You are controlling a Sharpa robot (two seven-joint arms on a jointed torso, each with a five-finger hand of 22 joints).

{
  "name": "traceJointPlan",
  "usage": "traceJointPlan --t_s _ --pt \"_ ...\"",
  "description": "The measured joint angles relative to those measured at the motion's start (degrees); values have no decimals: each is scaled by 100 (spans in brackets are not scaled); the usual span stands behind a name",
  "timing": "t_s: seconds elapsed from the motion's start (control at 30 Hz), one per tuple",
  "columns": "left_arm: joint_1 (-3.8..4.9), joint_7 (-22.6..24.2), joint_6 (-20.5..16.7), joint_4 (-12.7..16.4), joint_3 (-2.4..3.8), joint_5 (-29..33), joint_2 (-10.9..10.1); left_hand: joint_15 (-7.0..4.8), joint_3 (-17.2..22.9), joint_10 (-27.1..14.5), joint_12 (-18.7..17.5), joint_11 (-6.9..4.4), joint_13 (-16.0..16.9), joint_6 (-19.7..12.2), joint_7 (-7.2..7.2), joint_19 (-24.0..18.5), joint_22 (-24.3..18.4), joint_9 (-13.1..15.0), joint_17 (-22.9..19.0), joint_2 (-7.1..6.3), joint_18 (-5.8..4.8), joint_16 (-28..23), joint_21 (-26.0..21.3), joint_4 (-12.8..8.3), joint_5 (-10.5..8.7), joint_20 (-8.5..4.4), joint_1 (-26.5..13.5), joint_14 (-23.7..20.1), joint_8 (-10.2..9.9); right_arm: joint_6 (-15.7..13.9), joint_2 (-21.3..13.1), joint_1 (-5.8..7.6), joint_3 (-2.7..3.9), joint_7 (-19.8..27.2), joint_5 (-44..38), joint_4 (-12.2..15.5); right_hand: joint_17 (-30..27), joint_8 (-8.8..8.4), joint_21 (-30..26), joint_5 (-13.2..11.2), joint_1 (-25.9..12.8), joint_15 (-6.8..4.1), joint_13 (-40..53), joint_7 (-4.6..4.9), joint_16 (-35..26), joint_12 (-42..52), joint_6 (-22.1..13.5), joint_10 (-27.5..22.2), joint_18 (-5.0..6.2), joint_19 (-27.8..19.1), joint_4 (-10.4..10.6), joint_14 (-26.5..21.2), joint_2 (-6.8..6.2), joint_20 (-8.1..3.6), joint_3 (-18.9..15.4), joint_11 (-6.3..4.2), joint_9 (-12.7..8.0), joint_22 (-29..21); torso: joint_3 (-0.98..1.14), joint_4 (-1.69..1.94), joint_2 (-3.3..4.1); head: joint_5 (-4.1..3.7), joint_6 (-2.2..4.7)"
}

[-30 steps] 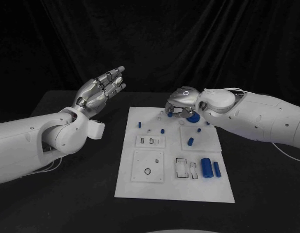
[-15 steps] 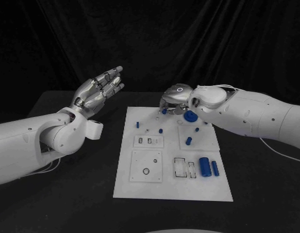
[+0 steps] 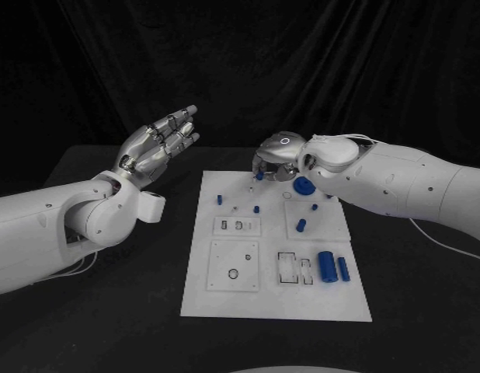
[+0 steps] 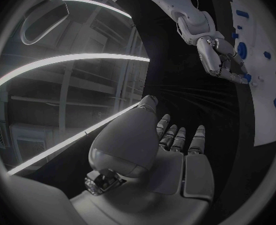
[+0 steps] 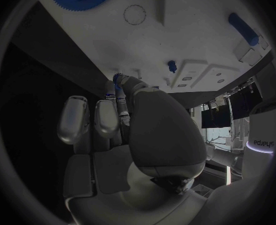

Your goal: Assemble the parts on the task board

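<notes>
reaching over the far edge of the task board [image 3: 273, 303], our right hand [image 3: 276, 158] has its fingers curled down and pinched together on a small blue part [image 3: 262, 176], held just above the board's far left portion; the right wrist view shows the same blue part [image 5: 118, 79] caught at the fingertips [image 5: 116, 96] close to the white surface. our left hand [image 3: 161, 142] is raised off the table [image 3: 106, 311] well to the left of the board, palm upright, fingers straight and slightly apart, holding nothing; from the left wrist view the fingers [image 4: 178, 137] stand spread and bare. on the board, a round blue gear [image 3: 304, 186] lies just right of our right hand, near the far right corner. a short blue peg [image 3: 303, 226] rests on the right side at mid board, and two blue cylinders [image 3: 334, 266] lie side by side nearer to us on the right, beside a set of rectangular slots [image 3: 298, 270]. small blue pegs [image 3: 220, 199] sit on the far left part of the board, and a ring outline [image 3: 234, 273] marks the near left plate.
</notes>
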Motion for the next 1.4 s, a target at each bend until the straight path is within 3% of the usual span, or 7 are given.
traceJointPlan --t_s 0.6,1.4 --pt "0 0 35 -22 0 0 41 0 0 0 0 0 1 1 1 0 0 -1 -2 0 0 0 0 0 0 0 0 0 0 6 344 -19 1 -43 23 -392 1 -33 0 -1 -31 21 0 40 -1 -27 -41 -21 1 -33 7 -21 31 33 28 20 7 20 2 3 -1 -97 -21" --pt "0 1 93 -59 0 -2 71 0 16 0 0 0 1 62 19 0 0 5 2 0 0 0 0 -16 0 0 0 0 0 283 453 -86 2 -92 35 -502 -79 -66 0 -1 -31 64 -11 61 -66 -71 -103 -62 1 -62 -42 -86 31 62 77 61 23 18 2 -4 1 -65 -73"
